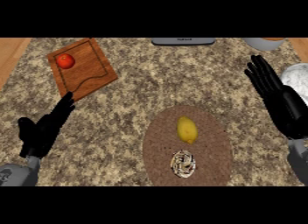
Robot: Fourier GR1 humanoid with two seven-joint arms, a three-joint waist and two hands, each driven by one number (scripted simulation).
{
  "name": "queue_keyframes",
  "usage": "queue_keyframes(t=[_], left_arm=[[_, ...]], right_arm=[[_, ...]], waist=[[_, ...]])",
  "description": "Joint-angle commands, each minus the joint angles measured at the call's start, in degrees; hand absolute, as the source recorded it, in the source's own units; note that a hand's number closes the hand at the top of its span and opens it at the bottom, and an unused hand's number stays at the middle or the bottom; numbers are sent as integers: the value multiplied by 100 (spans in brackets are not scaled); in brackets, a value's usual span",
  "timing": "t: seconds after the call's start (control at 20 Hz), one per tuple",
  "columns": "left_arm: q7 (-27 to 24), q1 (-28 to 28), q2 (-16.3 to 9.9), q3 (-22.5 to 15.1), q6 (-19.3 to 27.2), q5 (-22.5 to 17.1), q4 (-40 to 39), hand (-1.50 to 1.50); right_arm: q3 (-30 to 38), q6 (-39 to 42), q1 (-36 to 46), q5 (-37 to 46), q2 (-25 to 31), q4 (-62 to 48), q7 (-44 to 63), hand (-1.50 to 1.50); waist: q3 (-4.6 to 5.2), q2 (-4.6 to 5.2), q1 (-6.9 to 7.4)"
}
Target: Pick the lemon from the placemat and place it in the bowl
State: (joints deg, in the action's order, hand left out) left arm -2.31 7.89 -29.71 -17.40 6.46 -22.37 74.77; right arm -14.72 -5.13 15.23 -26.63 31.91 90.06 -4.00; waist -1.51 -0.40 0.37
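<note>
lemon (187,129) mid-placemat (211,151), both hands apart

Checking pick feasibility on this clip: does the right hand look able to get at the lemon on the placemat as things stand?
Probably yes. The right hand is open, up and to the right of the lemon, with only bare counter and placemat between them. The small patterned object lies nearer the robot, off that path.
</note>
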Motion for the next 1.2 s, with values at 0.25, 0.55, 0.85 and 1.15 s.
queue_keyframes(t=[0.25, 0.55, 0.85, 1.15], left_arm=[[-460, 1084, -191, 1051, 664, -9, 565, 0], [-558, 637, -211, 1345, 685, -200, 502, 0], [-474, 645, -353, 1646, 564, -263, 578, 0], [-519, 345, -329, 1683, 623, -193, 684, 0]], right_arm=[[-1853, 565, 1018, 49, -1806, 591, 10, -150], [-2701, -2405, 147, 3563, -1992, 247, -876, -150], [-3588, -2903, 83, 5418, -1920, 600, 615, -150], [-3048, -1436, 420, 6097, -809, 2035, 3072, -150]], waist=[[157, 24, 585], [160, -18, 13], [163, -7, -110], [174, -40, -186]])
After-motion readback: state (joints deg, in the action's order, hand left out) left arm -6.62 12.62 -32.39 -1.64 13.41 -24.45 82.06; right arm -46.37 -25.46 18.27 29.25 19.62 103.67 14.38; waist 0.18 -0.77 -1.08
